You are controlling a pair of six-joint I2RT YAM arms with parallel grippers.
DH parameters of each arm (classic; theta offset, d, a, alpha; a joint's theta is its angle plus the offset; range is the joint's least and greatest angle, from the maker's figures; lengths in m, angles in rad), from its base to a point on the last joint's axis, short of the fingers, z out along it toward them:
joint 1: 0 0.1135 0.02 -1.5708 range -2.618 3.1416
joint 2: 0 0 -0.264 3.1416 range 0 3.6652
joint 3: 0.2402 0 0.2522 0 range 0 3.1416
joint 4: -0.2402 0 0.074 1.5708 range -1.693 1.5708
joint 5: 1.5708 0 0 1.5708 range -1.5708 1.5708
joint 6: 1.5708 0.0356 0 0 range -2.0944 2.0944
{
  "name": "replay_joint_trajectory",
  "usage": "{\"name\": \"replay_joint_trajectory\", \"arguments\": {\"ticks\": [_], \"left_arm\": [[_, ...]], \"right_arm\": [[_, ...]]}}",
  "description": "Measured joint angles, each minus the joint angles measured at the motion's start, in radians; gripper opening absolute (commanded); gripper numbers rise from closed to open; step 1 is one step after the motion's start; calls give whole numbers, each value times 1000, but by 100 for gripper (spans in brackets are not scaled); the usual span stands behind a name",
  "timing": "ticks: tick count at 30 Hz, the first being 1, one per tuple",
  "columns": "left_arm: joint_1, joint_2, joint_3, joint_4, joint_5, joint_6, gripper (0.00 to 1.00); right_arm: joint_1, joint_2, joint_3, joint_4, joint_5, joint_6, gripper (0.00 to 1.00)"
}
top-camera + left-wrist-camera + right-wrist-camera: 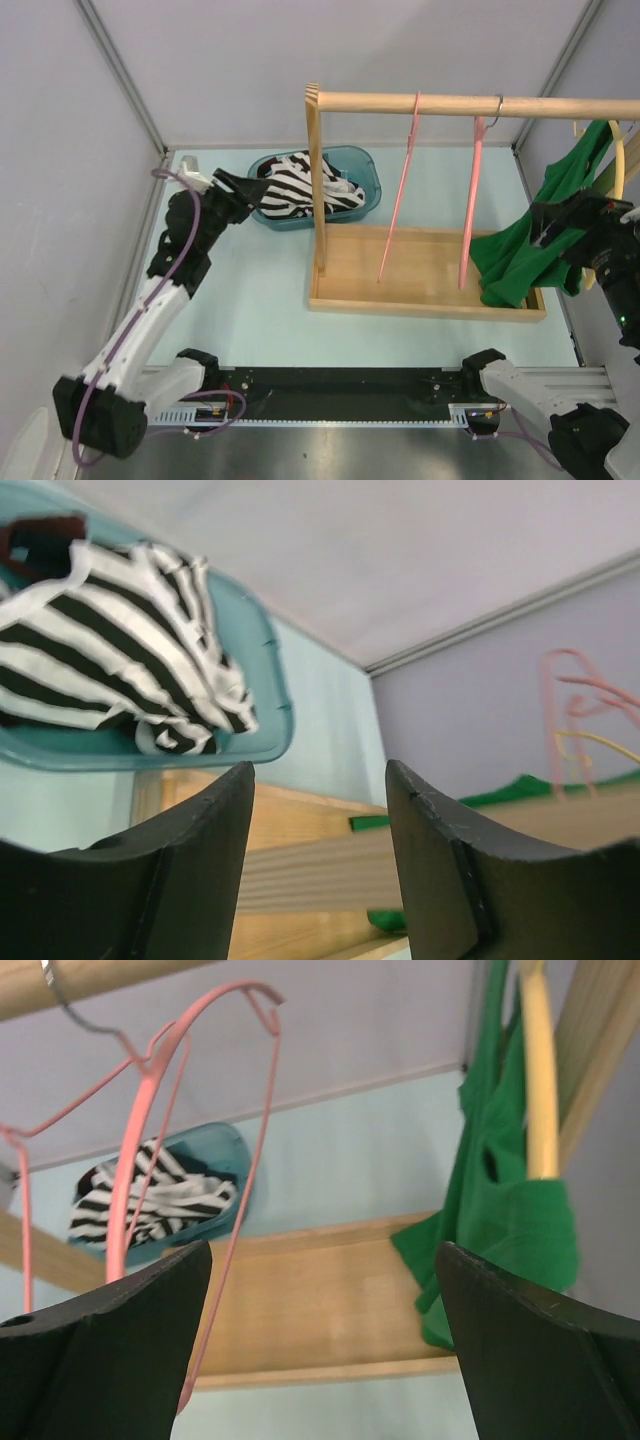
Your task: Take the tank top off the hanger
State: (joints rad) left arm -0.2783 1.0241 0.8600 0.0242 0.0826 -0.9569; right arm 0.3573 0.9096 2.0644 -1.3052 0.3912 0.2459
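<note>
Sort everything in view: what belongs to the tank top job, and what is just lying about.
Job: green tank top; yellow hanger it hangs on.
Lying about: two pink hangers, bare; teal basket; striped garment in it.

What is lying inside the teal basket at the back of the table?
A crumpled black-and-white striped garment fills the teal basket and spills over its rim. The basket floor and anything under the cloth are covered, and the rack's wooden post hides a strip.
</note>
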Motion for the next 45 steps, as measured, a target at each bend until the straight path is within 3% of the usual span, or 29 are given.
{"name": "replay_joint_trajectory", "arguments": {"ticks": [4,8,15,20,26,33,36,39,40,45], "left_arm": [[-5,-195,3,-47,41,96,57],[-26,-273,31,-91,146,172,56],[-210,-277,65,-148,275,251,57],[-350,-236,164,-213,334,325,57],[-385,-259,230,-254,359,383,57],[-388,-290,230,-291,372,401,57],[-388,-290,230,-311,374,410,57],[-388,-290,230,-332,374,417,57],[-388,-289,230,-336,374,418,57],[-388,-284,230,-342,375,418,57]], "right_arm": [[2,98,94,-24,112,-47,100],[44,171,148,-23,250,-87,98],[69,224,129,-3,492,-139,95],[64,183,8,64,613,-183,93],[-19,166,-67,139,623,-220,93],[-309,183,-159,212,426,-250,92],[-354,188,-194,231,345,-249,87],[-384,189,-226,239,277,-247,75],[-391,185,-237,241,247,-242,63],[-396,148,-268,249,151,-216,30]]}}
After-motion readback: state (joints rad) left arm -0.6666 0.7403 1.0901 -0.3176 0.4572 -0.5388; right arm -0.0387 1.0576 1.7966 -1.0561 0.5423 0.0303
